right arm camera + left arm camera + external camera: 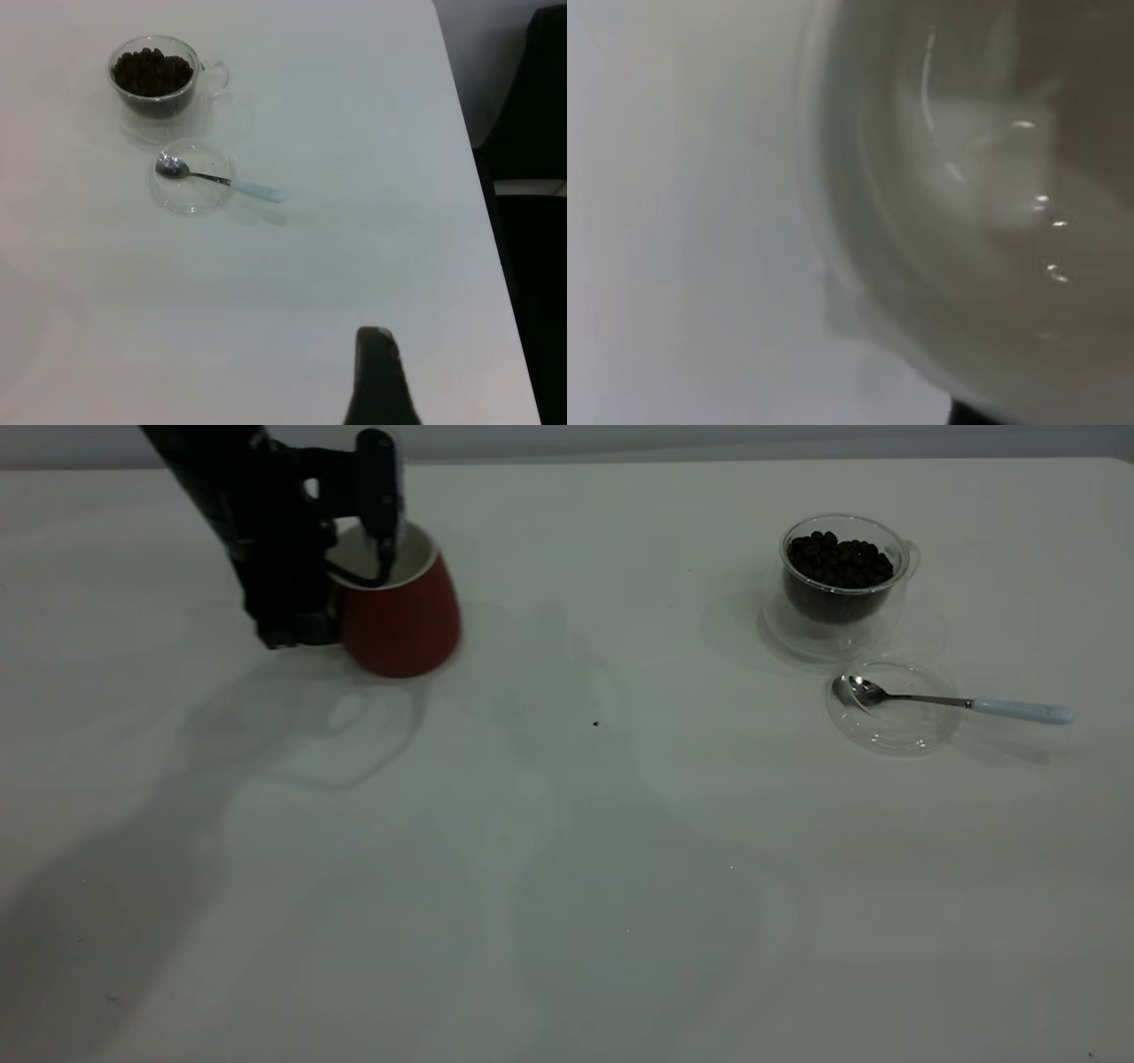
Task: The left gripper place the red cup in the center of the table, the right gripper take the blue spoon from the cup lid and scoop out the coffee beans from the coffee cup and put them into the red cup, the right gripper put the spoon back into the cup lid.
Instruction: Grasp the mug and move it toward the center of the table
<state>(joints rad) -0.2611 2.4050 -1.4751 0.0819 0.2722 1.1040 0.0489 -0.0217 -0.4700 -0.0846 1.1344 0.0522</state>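
You had the left gripper (376, 522) clamped on the rim of the red cup (403, 615), one finger inside the white bowl and the rest of the gripper against the outer wall. The cup stood at the far left of the surface (567, 850), well apart from the centre, and appeared to be in transit. For this step, you needed to keep the clamp firm, hold the cup level, carry it low toward the middle of the surface, and set its base down flat before letting go. A tilted release could have tipped it, judging by the wide base and narrower mouth.

The cup was dark red outside, white and glossy inside (983, 221), and rounded toward the base.

The coffee cup (842, 576), full of coffee beans (839, 560), stood at the far right. The cup lid (895, 707) lay just in front of it, with the bowl of the blue spoon (961, 702) resting in it. The right gripper (379, 381) hung parked near the right edge; whether it was open could not be determined.
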